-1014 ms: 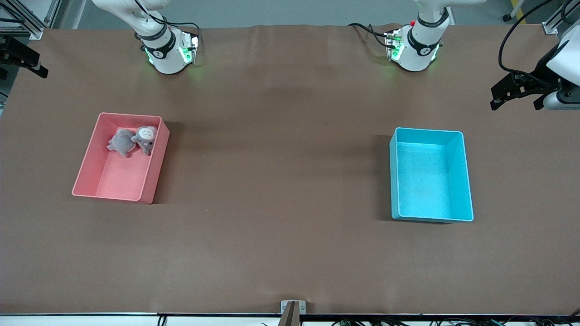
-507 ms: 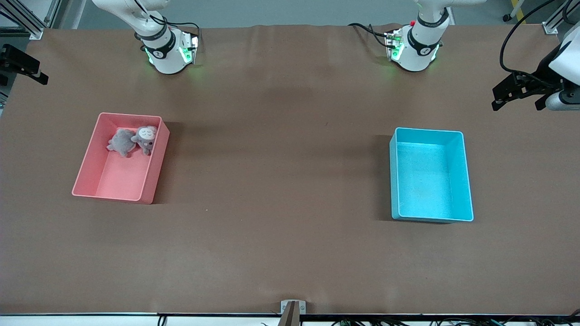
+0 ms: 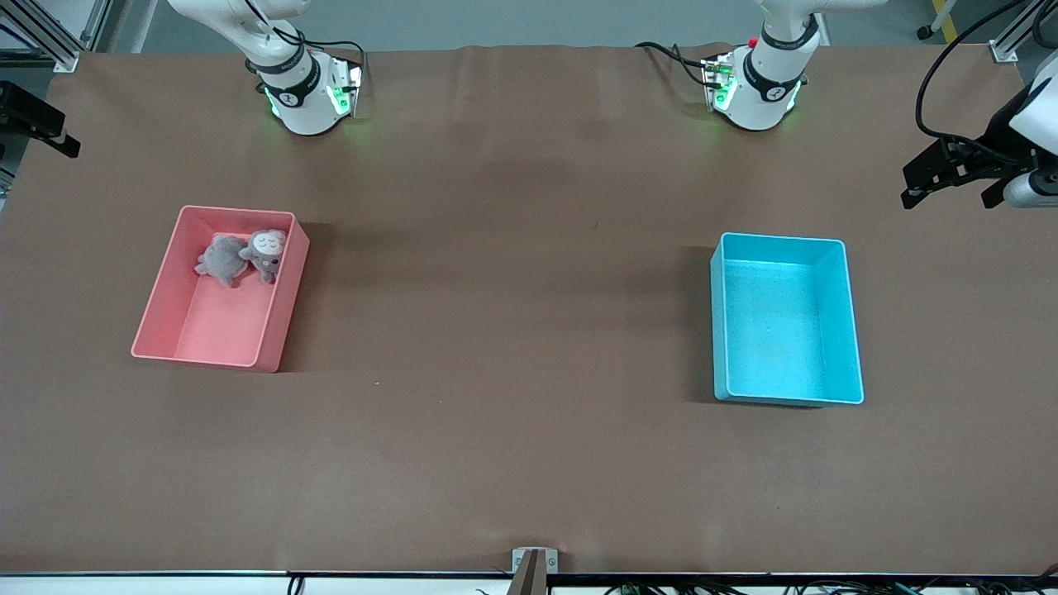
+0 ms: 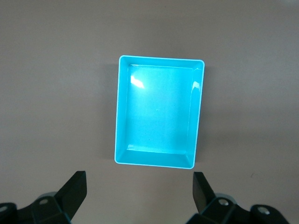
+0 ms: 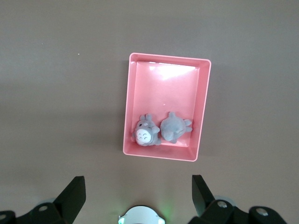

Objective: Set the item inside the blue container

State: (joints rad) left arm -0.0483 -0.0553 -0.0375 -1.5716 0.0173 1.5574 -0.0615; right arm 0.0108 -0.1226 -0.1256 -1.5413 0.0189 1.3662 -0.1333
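Observation:
The blue container [image 3: 785, 330] stands open and empty toward the left arm's end of the table, also seen in the left wrist view [image 4: 159, 112]. Two grey plush toys, one face-up [image 3: 266, 250] [image 5: 145, 130] and one face-down [image 3: 219, 259] [image 5: 174, 127], lie together in a pink bin [image 3: 219, 326]. My left gripper [image 3: 950, 186] [image 4: 138, 179] hangs open and empty high over the table's edge beside the blue container. My right gripper [image 3: 37, 124] [image 5: 138, 182] hangs open and empty high over the table's other end, beside the pink bin [image 5: 163, 88].
Both arm bases [image 3: 306, 91] [image 3: 756, 83] stand along the table edge farthest from the front camera. The right arm's base [image 5: 141, 215] shows between the right gripper's fingers. Brown tabletop [image 3: 512, 330] separates the two bins.
Both grippers have drifted slightly toward the front camera. The bins and toys have not moved.

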